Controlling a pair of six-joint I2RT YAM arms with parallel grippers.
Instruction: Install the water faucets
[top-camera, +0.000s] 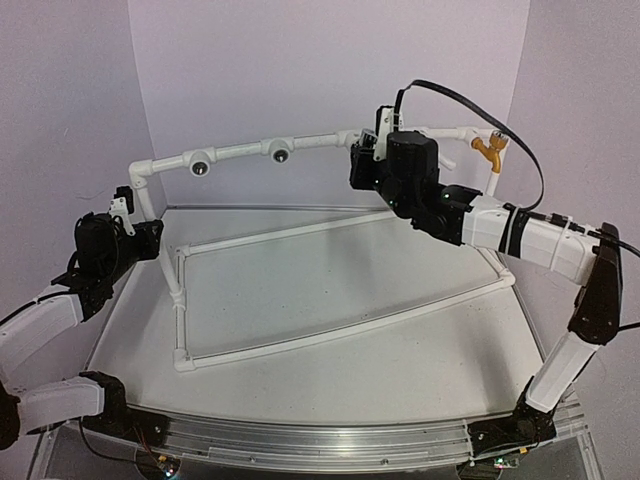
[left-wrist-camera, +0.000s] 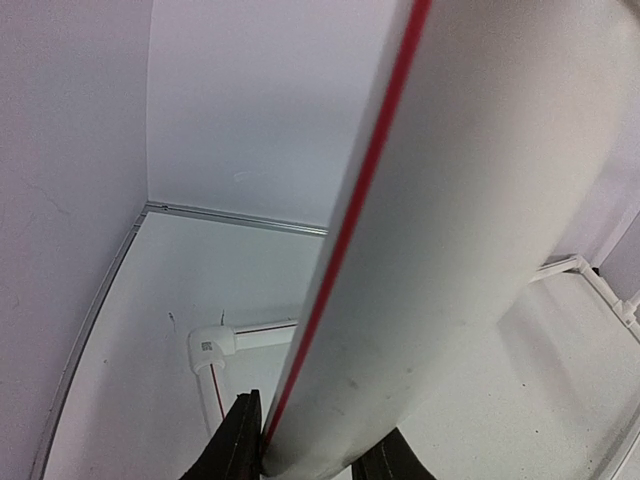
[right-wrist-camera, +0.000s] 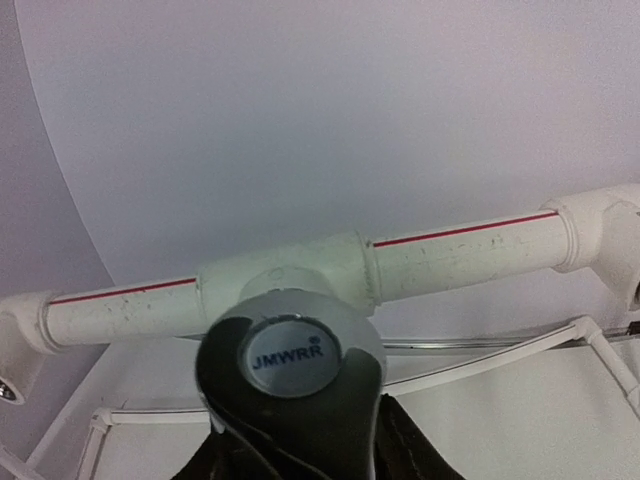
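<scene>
A: Silver-grey faucet (right-wrist-camera: 290, 355) right up against the right wrist lens, seated in the tee fitting (right-wrist-camera: 335, 265) on the top rail (right-wrist-camera: 460, 240). Right gripper (right-wrist-camera: 310, 445)?

B: Flanking its knob; clamped or loosened, cannot tell. Left gripper (left-wrist-camera: 315, 455) pinched tight on the white pipe upright (left-wrist-camera: 450, 200). Orange faucet (top-camera: 488, 150) at that rail's right end.

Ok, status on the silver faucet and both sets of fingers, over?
Left fingers clamped on frame post. Right fingers flank silver faucet at tee, grip unclear. Orange faucet on frame's right end. No obstruction seen.
</scene>
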